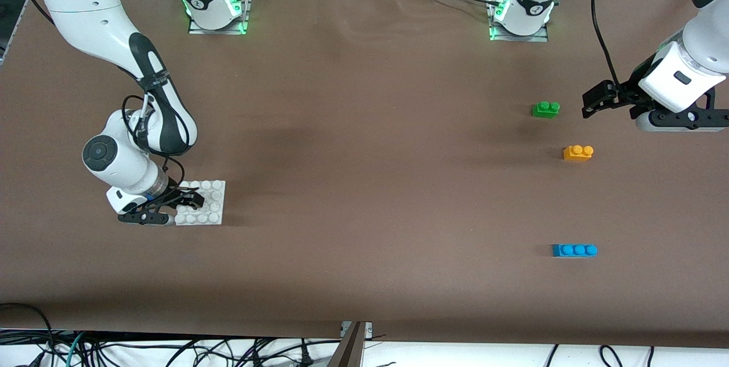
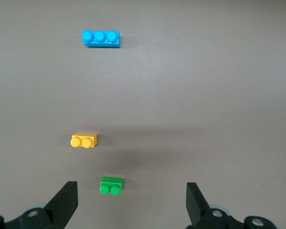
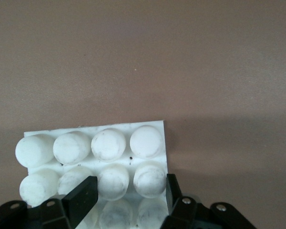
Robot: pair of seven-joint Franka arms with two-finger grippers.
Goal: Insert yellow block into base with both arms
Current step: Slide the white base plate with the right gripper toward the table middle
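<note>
- Toward the left arm's end of the tabletop [image 1: 364,127], the yellow block [image 1: 578,153] sat free, between the green brick [image 1: 545,109] and the blue brick [image 1: 574,250].
- Judged light, rigid, smooth plastic; best pinched across its flat sides, below the studs.
- Left gripper [image 2: 131,202] hung over the tabletop near the green brick, jaws spread wide, holding nothing.
- Right gripper [image 3: 126,195] sat low at the base [image 1: 212,203], fingers [image 3: 81,200] straddling studs at its edge; contact unclear.

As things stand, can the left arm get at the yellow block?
Probably yes. The left end effector hangs open above the table by the green brick; the yellow block lies apart, nothing on or against it.
</note>
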